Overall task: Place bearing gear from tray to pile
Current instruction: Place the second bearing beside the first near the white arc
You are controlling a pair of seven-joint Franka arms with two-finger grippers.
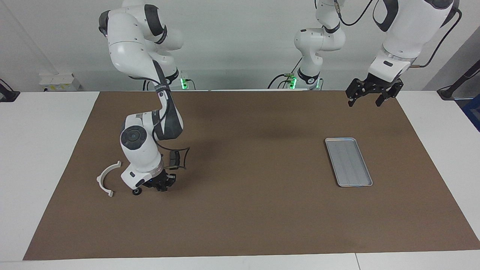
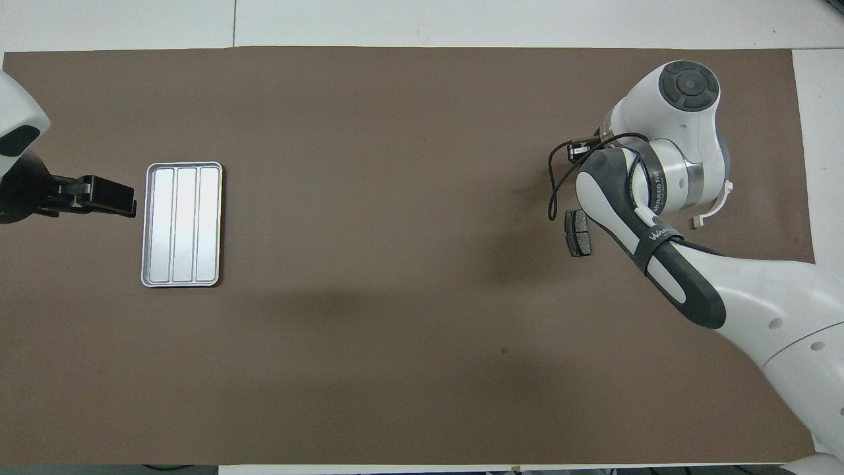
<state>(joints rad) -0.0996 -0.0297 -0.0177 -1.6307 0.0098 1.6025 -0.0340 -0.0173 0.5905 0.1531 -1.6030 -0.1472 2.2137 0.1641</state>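
The silver tray point(image 1: 348, 162) lies on the brown mat toward the left arm's end and holds nothing; it also shows in the overhead view point(image 2: 182, 224). The pile lies toward the right arm's end: a white half-ring bracket point(image 1: 107, 177) and one dark brake pad point(image 1: 173, 159) that I can see. My right gripper point(image 1: 160, 185) is down at the mat between them. A small dark round bearing gear point(image 1: 137, 191) sits on the mat right beside the gripper, close to the bracket. My left gripper point(image 1: 369, 96) hangs open and empty, up in the air.
In the overhead view the right arm covers the gear and most of the bracket point(image 2: 715, 208); the brake pad point(image 2: 578, 232) shows beside the arm. The left gripper point(image 2: 109, 196) sits beside the tray's long edge. White tabletop borders the mat point(image 1: 243, 210).
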